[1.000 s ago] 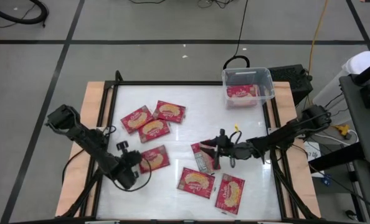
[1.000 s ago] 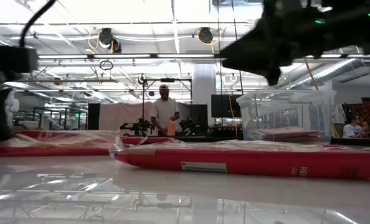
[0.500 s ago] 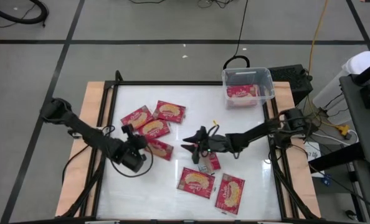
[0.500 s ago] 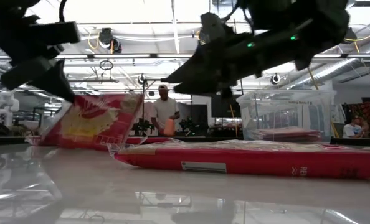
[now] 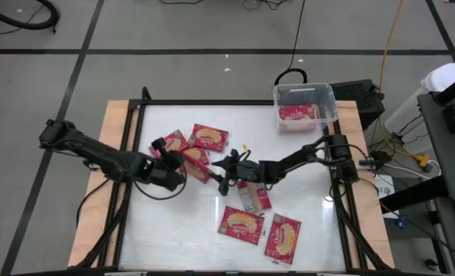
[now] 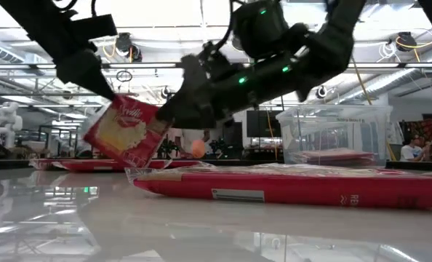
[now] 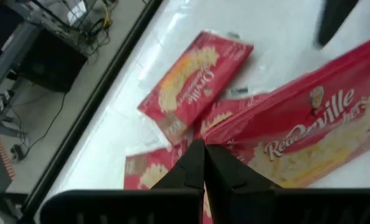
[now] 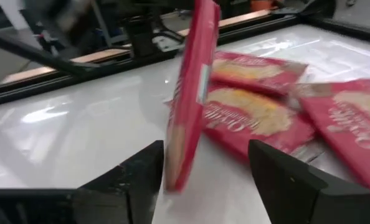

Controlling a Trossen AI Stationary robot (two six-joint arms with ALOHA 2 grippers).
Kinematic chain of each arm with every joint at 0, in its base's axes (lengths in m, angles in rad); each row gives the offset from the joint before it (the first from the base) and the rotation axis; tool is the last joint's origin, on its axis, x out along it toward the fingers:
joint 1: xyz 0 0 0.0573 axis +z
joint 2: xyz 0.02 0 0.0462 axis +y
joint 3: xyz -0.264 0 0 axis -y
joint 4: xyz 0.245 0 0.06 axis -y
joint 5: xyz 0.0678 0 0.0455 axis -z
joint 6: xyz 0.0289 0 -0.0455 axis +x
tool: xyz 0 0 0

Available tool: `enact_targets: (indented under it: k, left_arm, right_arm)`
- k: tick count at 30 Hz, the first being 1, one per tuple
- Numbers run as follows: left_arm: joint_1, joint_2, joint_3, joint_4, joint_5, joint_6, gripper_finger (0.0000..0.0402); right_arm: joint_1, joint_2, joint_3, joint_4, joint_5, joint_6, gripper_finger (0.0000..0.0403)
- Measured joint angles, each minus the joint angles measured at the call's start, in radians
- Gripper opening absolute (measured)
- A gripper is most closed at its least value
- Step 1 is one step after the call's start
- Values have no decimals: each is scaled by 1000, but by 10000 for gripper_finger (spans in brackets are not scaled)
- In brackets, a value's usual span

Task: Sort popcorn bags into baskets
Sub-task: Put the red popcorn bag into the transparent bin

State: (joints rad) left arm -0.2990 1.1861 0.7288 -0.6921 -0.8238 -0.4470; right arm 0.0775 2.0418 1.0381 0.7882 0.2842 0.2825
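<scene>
One red popcorn bag point(image 6: 125, 132) hangs in the air over the middle of the table, with my left gripper point(image 5: 183, 170) shut on it. My right gripper point(image 5: 218, 172) is open, level and close beside it. In the right wrist view its two fingers stand on either side of the bag point(image 8: 188, 93); I cannot tell whether they touch it. Several more bags lie flat on the table, such as point(image 5: 210, 136), point(image 5: 240, 224) and a grey-backed one point(image 5: 250, 195). The clear basket point(image 5: 328, 98) stands at the far right with bags inside. My left gripper pinches the bag's upper edge near a corner point(image 7: 221, 138) between its two shut fingers point(image 6: 92, 76). The fingers slant down from the table's left. The bag hangs below them, tipped up on edge and tilted, clear of the table.
Three bags point(image 5: 170, 143) overlap just beyond the held one, on the far left of the table. Two bags point(image 5: 283, 238) lie near the front edge. A black frame point(image 5: 212, 101) runs round the white table top. People stand in the room beyond point(image 6: 192, 131).
My left gripper has carried the bag up from the near left of the table toward its middle, tipping it from flat to standing on edge, clear of the table. My right gripper has gone toward the table's left, up to the bag, with its fingers spread wider.
</scene>
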Motion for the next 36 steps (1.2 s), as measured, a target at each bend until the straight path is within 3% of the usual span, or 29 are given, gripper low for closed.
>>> enact_targets:
  k: [8,18,22,30,36]
  left_arm:
    - [22,-5,0,30,1,55,1]
    - [22,-5,0,40,64,46,27]
    - [22,-24,0,38,85,24,58]
    - [-24,-82,0,60,97,31,138]
    - [-41,-80,0,59,91,31,169]
  right_arm:
    - [-33,96,87,0,-78,-58,195]
    - [-51,105,96,-23,-79,-97,16]
    - [-53,77,95,-100,-82,-118,20]
    - [-58,-103,89,-449,-105,-223,8]
    - [-64,-259,89,-740,-106,-258,8]
